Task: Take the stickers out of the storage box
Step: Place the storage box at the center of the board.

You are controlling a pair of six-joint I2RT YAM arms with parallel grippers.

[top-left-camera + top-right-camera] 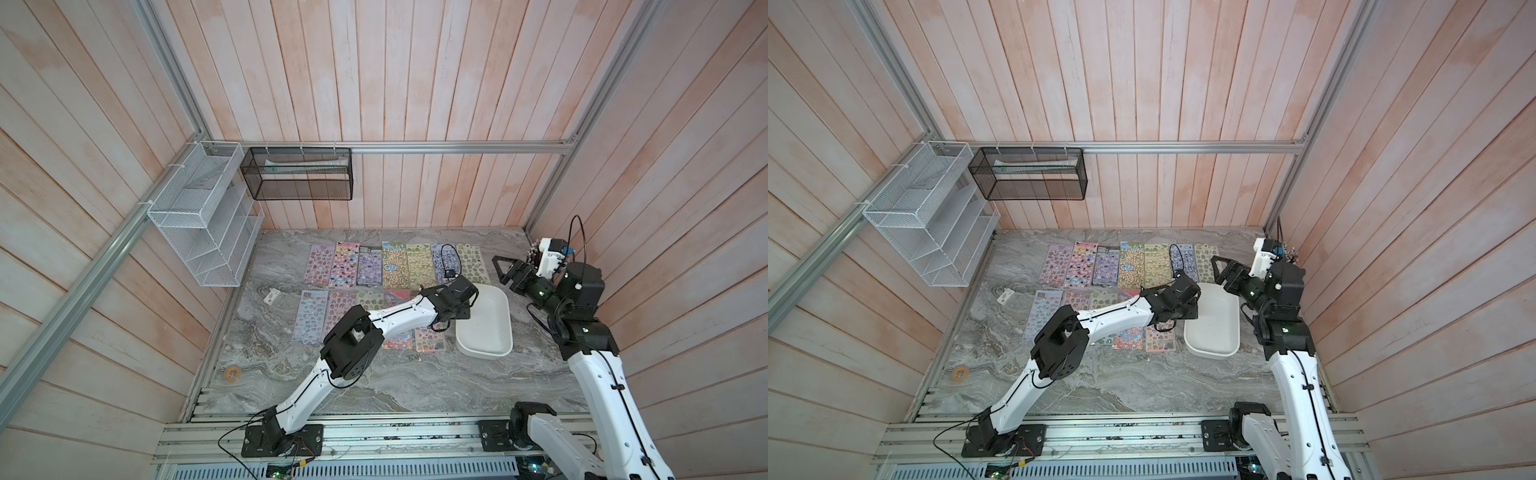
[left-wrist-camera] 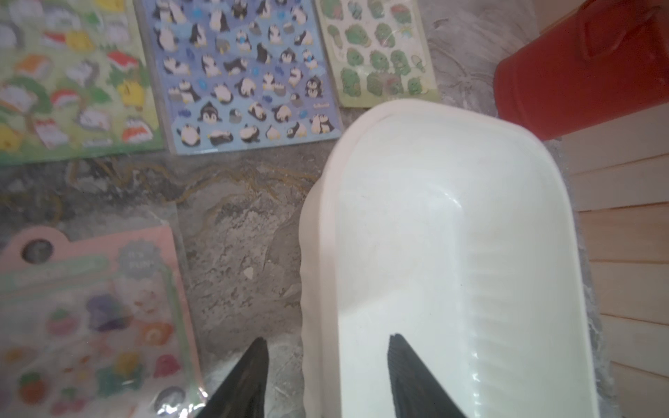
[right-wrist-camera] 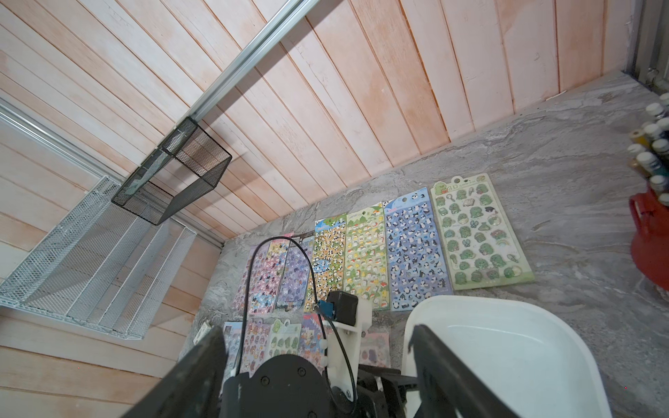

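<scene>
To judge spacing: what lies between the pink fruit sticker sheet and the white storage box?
Only bare marble table, seen in the left wrist view; one finger of the left hand is over that strip.

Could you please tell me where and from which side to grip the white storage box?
Probably the long rim of the storage box nearest the left gripper, from above: the box sits upright and open, so its thin wall fits between the jaws.

stickers [image 1: 394, 266]: glossy clear sleeves | storage box [image 1: 490, 328]: smooth white plastic, faint sheen | table [image 1: 415, 382]: grey veined stone look, matt | walls [image 1: 415, 83]: pale washed wood planks | rack [image 1: 195, 232]: white metal mesh | basket [image 1: 299, 176]: black metal mesh | rail [image 1: 457, 146]: bare metal
</scene>
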